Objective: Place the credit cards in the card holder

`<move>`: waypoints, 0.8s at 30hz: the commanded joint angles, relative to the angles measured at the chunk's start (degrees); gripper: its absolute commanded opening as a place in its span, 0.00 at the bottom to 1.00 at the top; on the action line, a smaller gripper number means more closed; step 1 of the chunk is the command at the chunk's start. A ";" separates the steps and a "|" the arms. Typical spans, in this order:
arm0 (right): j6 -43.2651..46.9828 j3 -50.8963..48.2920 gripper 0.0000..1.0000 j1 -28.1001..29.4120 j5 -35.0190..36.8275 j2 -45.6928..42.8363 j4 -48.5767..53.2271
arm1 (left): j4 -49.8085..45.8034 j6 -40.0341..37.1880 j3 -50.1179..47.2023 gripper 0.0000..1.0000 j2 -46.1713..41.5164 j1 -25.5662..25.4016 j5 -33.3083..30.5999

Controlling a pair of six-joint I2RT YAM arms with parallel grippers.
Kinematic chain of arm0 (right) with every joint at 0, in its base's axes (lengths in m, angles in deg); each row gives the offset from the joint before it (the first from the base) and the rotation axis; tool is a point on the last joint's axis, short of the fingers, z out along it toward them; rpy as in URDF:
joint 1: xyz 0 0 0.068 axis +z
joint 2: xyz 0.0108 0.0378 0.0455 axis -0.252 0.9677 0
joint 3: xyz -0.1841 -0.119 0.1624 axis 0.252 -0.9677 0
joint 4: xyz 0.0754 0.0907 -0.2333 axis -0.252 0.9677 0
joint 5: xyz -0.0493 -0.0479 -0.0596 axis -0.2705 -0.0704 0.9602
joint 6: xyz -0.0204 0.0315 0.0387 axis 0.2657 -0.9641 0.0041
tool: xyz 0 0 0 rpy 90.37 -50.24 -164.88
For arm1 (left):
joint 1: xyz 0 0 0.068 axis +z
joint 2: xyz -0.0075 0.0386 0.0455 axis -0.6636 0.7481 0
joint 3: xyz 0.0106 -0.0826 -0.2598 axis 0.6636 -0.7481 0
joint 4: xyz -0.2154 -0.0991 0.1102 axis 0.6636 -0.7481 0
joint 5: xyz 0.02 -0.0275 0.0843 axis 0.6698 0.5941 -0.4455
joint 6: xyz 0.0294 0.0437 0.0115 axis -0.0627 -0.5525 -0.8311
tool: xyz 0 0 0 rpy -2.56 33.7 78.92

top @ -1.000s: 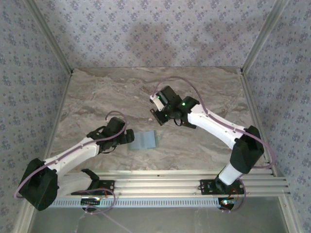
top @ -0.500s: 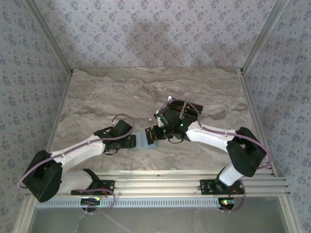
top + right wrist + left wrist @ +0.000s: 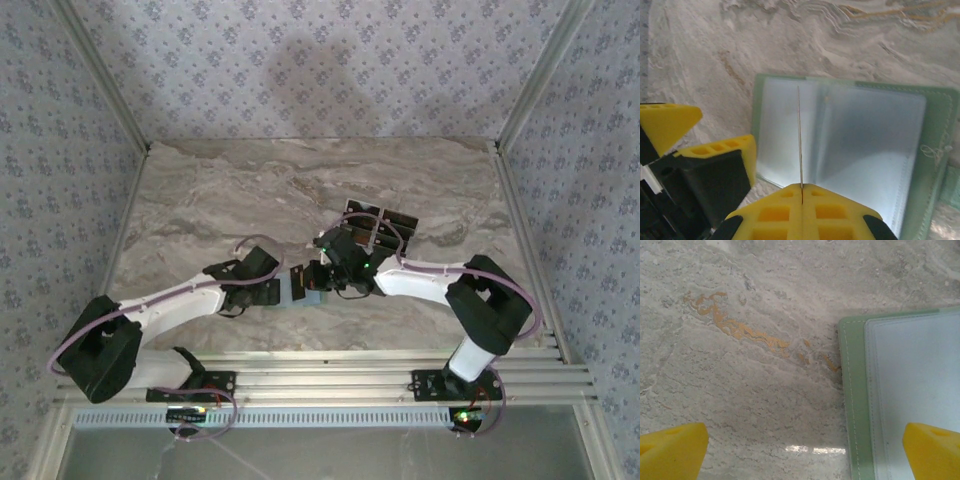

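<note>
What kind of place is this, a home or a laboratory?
Probably a robot test booth, not a home: a left arm and a right arm bolted to an aluminium rail, a marble-look tabletop, and patterned wall panels in a metal frame.

The worktop [image 3: 200, 200] is a grey-beige marbled slab with darker and paler veins running across it. In the left wrist view a thin orange vein [image 3: 735, 327] crosses it at a slant, and a small patch of glare [image 3: 815, 449] sits on its surface. Besides a dark rack farther back to the right, one thing lies directly on it, near the middle and toward the near side: the holder [image 3: 298, 290]. It is opened out flat, with a pale sage-green border, a line of stitching along the edge and clear, shiny sleeves inside. In the right wrist view a small green tab [image 3: 952, 185] sticks out from one of its edges and rests on the stone.
</note>
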 commanded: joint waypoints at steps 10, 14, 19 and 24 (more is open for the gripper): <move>-1.72 -5.13 0.00 -0.91 0.12 0.11 -3.77 | -1.58 2.14 -0.12 1.00 1.37 -0.31 -2.62; -1.87 -5.67 0.00 -1.17 0.11 0.40 -4.36 | -3.35 3.98 -0.45 0.99 2.24 -0.34 -3.23; -2.01 -5.45 0.00 -1.31 -0.58 0.17 -4.89 | -3.73 5.17 -0.82 0.98 2.86 -0.26 -2.98; -2.25 -4.59 0.00 -1.59 -1.45 -0.55 -5.53 | -3.82 5.66 -1.08 0.96 3.00 -0.31 -2.94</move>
